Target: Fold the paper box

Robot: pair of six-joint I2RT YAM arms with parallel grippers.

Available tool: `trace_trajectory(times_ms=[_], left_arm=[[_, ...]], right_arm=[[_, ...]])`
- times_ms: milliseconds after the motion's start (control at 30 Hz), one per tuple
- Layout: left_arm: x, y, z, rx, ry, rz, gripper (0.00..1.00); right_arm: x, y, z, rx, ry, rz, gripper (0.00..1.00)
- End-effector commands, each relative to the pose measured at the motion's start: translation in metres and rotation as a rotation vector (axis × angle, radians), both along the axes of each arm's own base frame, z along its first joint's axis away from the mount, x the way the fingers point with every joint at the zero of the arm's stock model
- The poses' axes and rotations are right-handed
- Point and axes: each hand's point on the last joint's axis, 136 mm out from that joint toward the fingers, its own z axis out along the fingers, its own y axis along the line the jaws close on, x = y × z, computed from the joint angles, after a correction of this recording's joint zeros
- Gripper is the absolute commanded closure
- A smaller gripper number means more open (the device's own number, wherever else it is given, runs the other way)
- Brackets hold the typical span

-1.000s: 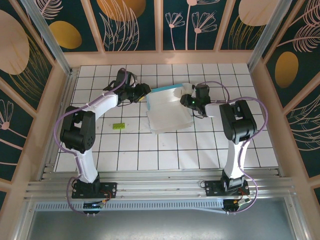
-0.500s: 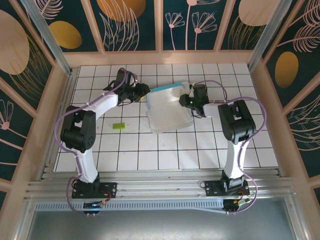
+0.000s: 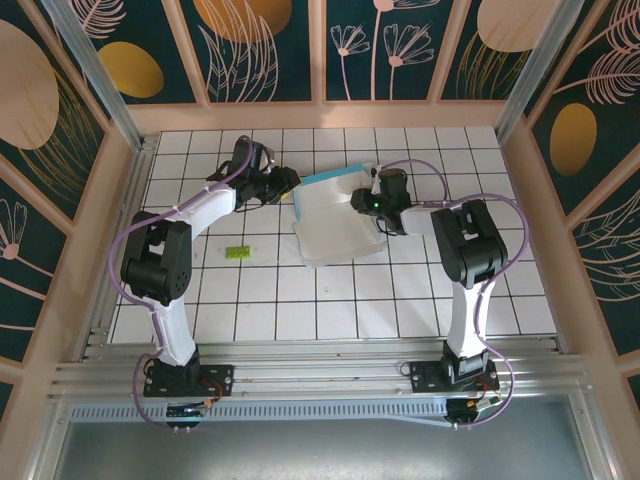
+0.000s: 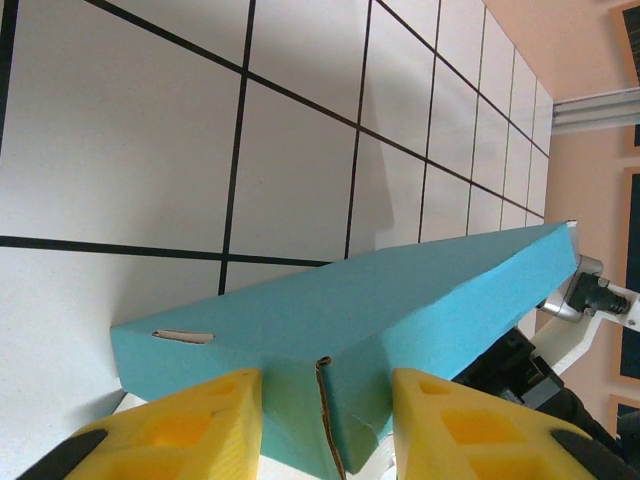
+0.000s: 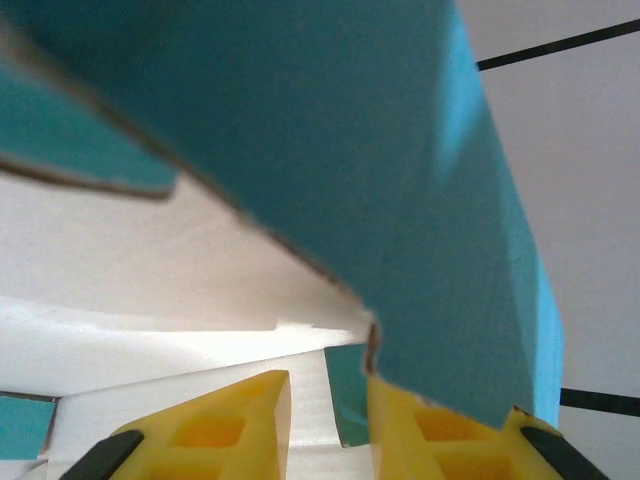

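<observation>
Top external view: a shallow paper box point(image 3: 335, 232) of thin card, white inside and teal outside, lies partly folded on the white tiled tabletop point(image 3: 300, 320), toward the far middle, with its far wall raised and showing teal. The left hand point(image 3: 290, 186) is at the box's far left corner, and the right hand point(image 3: 362, 203) is at its far right side, over the white inner face. A tiny lime-green block point(image 3: 236, 253) lies on the tiles, well apart from the box on its left. From the left wrist, the yellow fingers point(image 4: 190, 425) pinch a folded corner of the teal wall, and the card fills the gap between them. From the right wrist, the yellow fingers point(image 5: 215, 425) stand a narrow gap apart around a teal flap edge. That edge lies against one finger, and I cannot tell whether it is gripped.
</observation>
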Motion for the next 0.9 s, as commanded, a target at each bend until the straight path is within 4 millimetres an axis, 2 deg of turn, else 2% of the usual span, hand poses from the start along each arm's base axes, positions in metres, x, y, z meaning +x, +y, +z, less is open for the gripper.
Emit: trace_trajectory(times_ms=[0,133,200,333,367,467,500,533,600,700,867], left_arm=[[-0.005,-0.007,-0.007,0.005,0.034,-0.025,0.64],[-0.005,-0.006,-0.008,0.01,0.037,-0.025,0.63],[-0.005,-0.005,-0.007,0.014,0.032,-0.024,0.63],[-0.005,-0.005,-0.006,0.027,0.026,-0.029,0.64],[-0.004,-0.004,-0.006,0.029,0.025,-0.032,0.64],[-0.003,-0.004,-0.006,0.035,0.025,-0.033,0.64],[-0.003,-0.004,-0.006,0.036,0.025,-0.035,0.64],[-0.003,-0.005,-0.006,0.035,0.026,-0.035,0.64],[-0.003,-0.005,-0.004,0.032,0.024,-0.034,0.64],[-0.002,-0.005,-0.002,0.035,0.018,-0.033,0.64],[-0.002,-0.004,-0.001,0.035,0.018,-0.032,0.64]], right_arm=[[-0.007,0.0,0.023,-0.027,-0.044,0.024,0.65],[-0.018,-0.016,0.048,-0.073,-0.093,-0.005,0.59],[-0.025,-0.026,0.052,-0.087,-0.105,-0.018,0.56],[-0.036,-0.046,0.073,-0.128,-0.164,-0.021,0.5],[-0.038,-0.05,0.077,-0.141,-0.177,-0.008,0.45],[-0.038,-0.065,0.086,-0.213,-0.226,0.056,0.2],[-0.037,-0.067,0.086,-0.226,-0.232,0.095,0.09],[-0.034,-0.07,0.087,-0.235,-0.235,0.129,0.05],[-0.026,-0.074,0.085,-0.26,-0.23,0.179,0.05],[-0.008,-0.08,0.078,-0.327,-0.231,0.222,0.13],[0.01,-0.064,0.068,-0.327,-0.255,0.335,0.29]])
